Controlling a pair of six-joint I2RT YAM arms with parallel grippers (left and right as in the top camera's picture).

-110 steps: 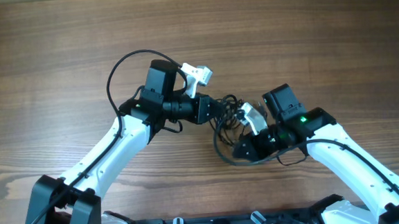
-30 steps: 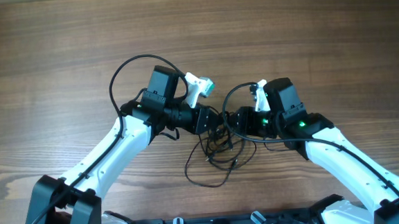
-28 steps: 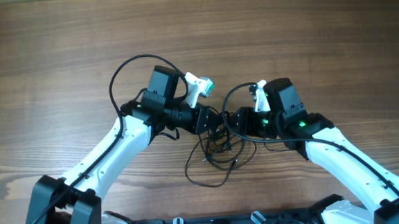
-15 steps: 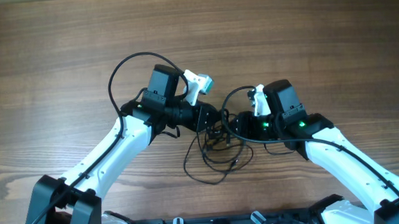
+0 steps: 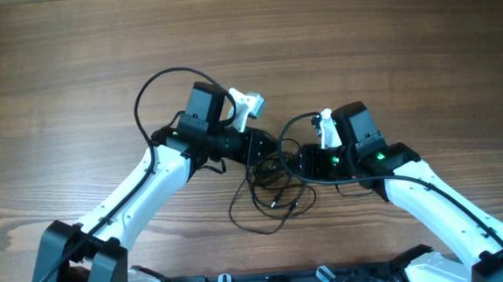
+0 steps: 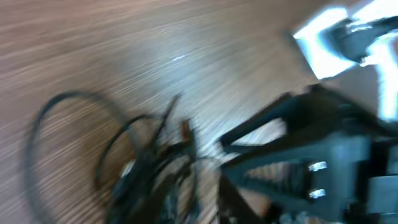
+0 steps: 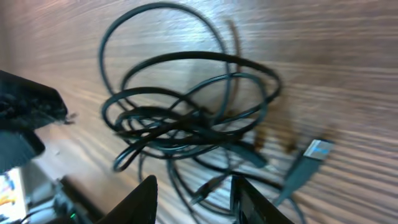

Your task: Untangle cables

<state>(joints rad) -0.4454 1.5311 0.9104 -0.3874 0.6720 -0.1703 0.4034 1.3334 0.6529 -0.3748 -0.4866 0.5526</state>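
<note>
The cables [image 5: 268, 195] are thin black cords lying in a loose tangle on the wooden table [image 5: 386, 45], between the two arms and toward the front. My left gripper [image 5: 268, 149] hangs over the tangle's upper edge; its jaws are blurred in the left wrist view, where the cables [image 6: 146, 165] smear across the lower left. My right gripper [image 5: 295, 161] faces it from the right. In the right wrist view the right gripper [image 7: 198, 202] stands open just above the coiled cables [image 7: 186, 118], gripping nothing. A USB plug [image 7: 311, 158] lies at the right.
The two gripper heads almost touch over the tangle. The right arm's gripper body [image 6: 305, 158] fills the right of the left wrist view. Each arm's own thick black wire loops above it [image 5: 156, 86]. Bare wood lies all around.
The tangle has barely changed over the last second. Both grippers have dipped slightly lower toward it.
</note>
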